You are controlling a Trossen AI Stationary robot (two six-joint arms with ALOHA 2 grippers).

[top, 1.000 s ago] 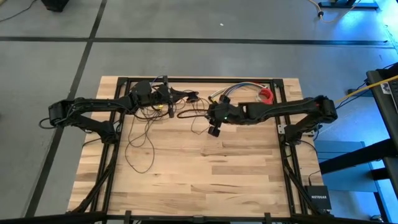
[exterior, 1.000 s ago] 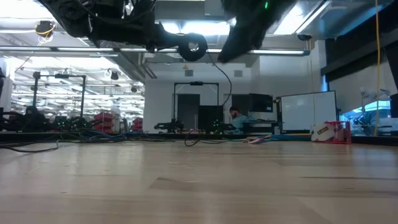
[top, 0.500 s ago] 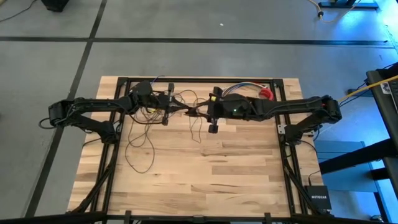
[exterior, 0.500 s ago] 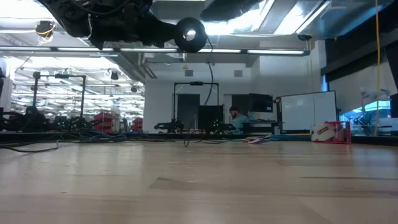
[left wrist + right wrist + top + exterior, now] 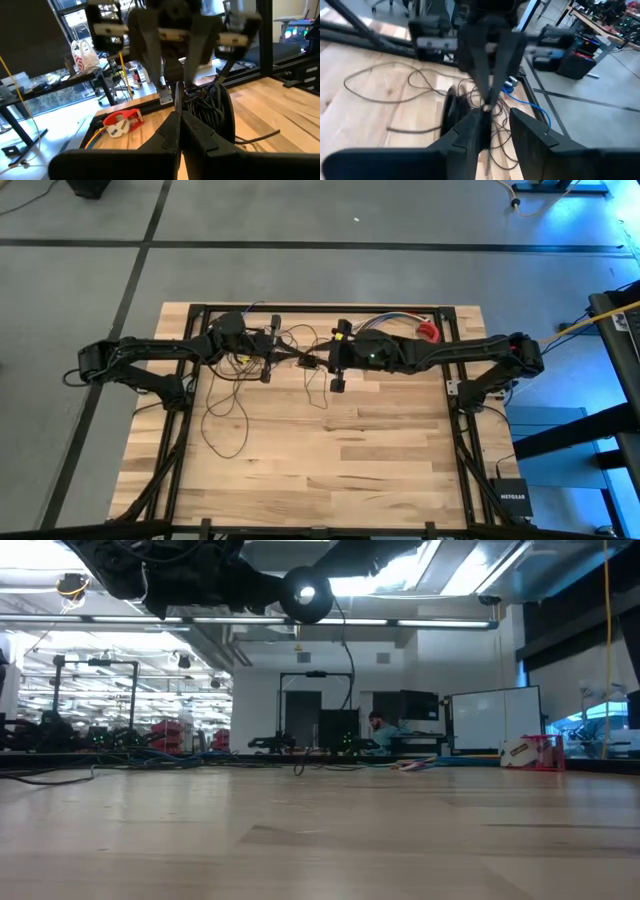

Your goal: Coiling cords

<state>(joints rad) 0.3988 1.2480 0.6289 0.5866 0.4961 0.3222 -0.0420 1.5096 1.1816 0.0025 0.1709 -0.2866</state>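
The cord is a long thin dark wire. Its slack loops (image 5: pixel 228 415) lie on the table's left half, and a dark wound bundle (image 5: pixel 216 112) with a round black puck (image 5: pixel 305 595) hangs in the air at mid-table. My left gripper (image 5: pixel 302 361) reaches in level from the left and is shut on the cord beside the bundle. My right gripper (image 5: pixel 320 364) faces it from the right, open, with one finger (image 5: pixel 470 132) on either side of a gap just short of the left fingertips. Loose strands run through that gap, and I cannot tell whether they touch it. My left gripper pinches a thin strand of the cord (image 5: pixel 176 99) between its fingertips, coming in level from the table's left. The wound bundle and puck hang right beside the fingertips, clear of the table. From there a strand (image 5: pixel 347 650) drops slack toward the tabletop.
A red tape roll (image 5: pixel 428 332) and a short bundle of multicoloured wires (image 5: pixel 385 320) lie at the far right of the table. A yellow cable (image 5: pixel 590 320) runs off the right side. The near half of the tabletop (image 5: pixel 330 470) is bare wood. A person (image 5: pixel 378 725) sits far behind.
My right gripper has risen and moved toward the far edge and toward the left gripper, tipping up from a downward slant to nearly level. My left gripper has moved a short way and turned at the wrist. The puck and bundle have moved slightly with it.
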